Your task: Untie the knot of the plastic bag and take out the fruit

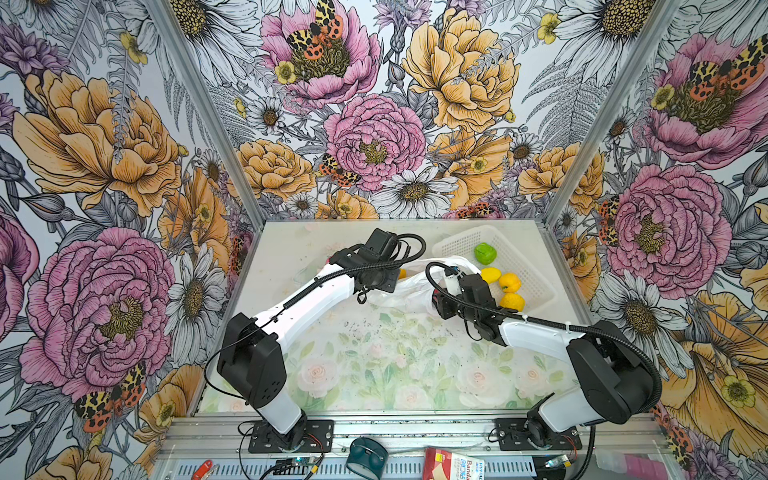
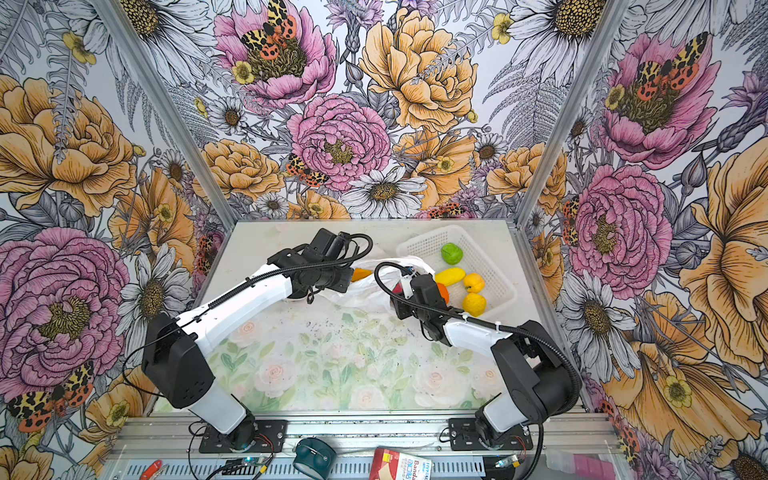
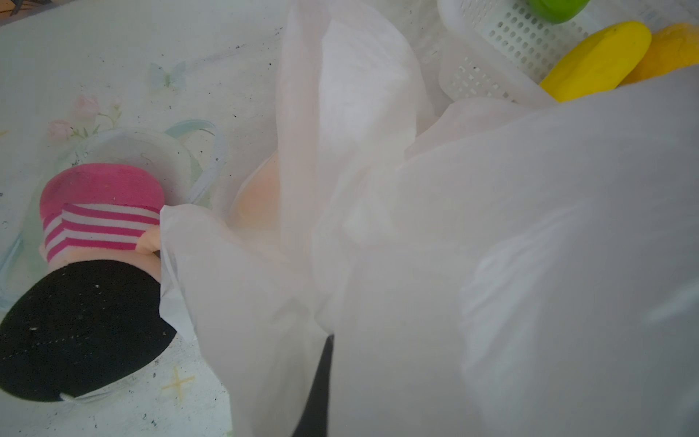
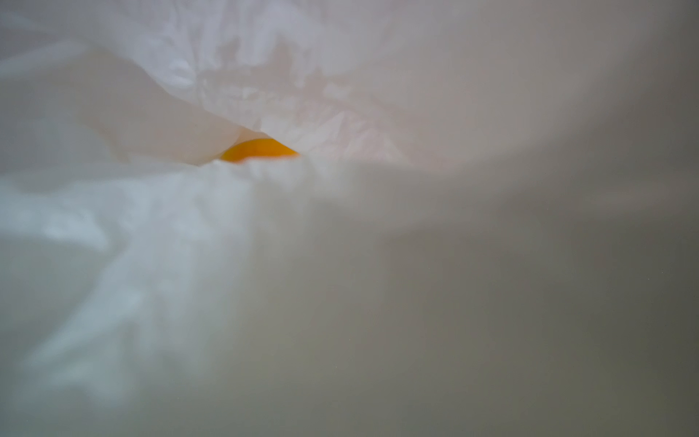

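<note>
Plastic bag (image 1: 409,286) lies crumpled at the far middle of the counter (image 1: 374,365), between the two arms and against the white perforated basket (image 1: 461,241). In both top views, part of the film drapes toward the basket rim. Legible writing is limited to the red carton (image 1: 451,463) on the front rail. The letters "Banda" read on its white label; the rest is cut off by the frame edge or too small. The left hand (image 3: 326,346) is pressed together, pinching a gathered fold of the bag. Only one dark finger shows in the left wrist view. The right hand (image 1: 442,305) reaches into the bag with its fingers hidden. The right wrist view gives only blurred film and a sliver of orange fruit (image 4: 261,150), so its spread cannot be told. The basket holds a green fruit (image 1: 485,253) and three yellow fruits (image 1: 510,282). Another yellow-orange fruit (image 1: 402,273) is mostly hidden behind the left wrist. The pink-and-white striped object (image 3: 102,227) with a black part is partly covered by the film.
</note>
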Controlling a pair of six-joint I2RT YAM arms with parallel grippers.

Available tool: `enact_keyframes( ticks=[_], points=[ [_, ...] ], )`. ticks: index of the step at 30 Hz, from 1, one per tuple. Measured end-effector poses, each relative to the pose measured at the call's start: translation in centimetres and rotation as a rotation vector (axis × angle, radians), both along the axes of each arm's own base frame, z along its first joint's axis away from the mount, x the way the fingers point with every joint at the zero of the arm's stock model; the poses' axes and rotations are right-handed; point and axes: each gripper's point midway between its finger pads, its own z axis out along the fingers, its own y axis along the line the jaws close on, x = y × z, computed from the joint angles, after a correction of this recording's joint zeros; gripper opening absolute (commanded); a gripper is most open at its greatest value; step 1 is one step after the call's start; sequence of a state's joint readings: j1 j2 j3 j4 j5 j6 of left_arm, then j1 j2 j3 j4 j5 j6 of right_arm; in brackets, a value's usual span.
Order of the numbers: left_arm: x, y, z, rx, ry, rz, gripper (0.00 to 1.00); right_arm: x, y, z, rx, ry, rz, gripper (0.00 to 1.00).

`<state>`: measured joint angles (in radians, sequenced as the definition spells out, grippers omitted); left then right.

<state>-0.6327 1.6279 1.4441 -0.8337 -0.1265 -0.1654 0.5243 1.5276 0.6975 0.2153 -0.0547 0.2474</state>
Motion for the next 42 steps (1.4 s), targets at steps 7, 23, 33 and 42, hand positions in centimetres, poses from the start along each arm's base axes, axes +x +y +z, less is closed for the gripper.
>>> enact_keyframes(
  ticks=[7,23,33,42],
  points=[
    [0.0,0.0,0.0,0.002,0.000,-0.001,0.00,2.3,0.7,-1.9,-0.031,0.053,-0.037,0.66],
    [0.0,-0.8,0.3,0.001,-0.021,-0.022,0.00,8.1,2.8,-2.7,-0.073,0.102,-0.177,0.80],
    [0.8,-1.3,1.3,-0.018,-0.064,-0.021,0.00,11.6,5.1,-3.6,0.010,0.135,-0.266,0.78],
    [0.9,-0.5,1.6,0.040,-0.078,-0.020,0.00,8.3,4.9,-4.3,0.194,0.108,-0.236,0.55]
  ],
)
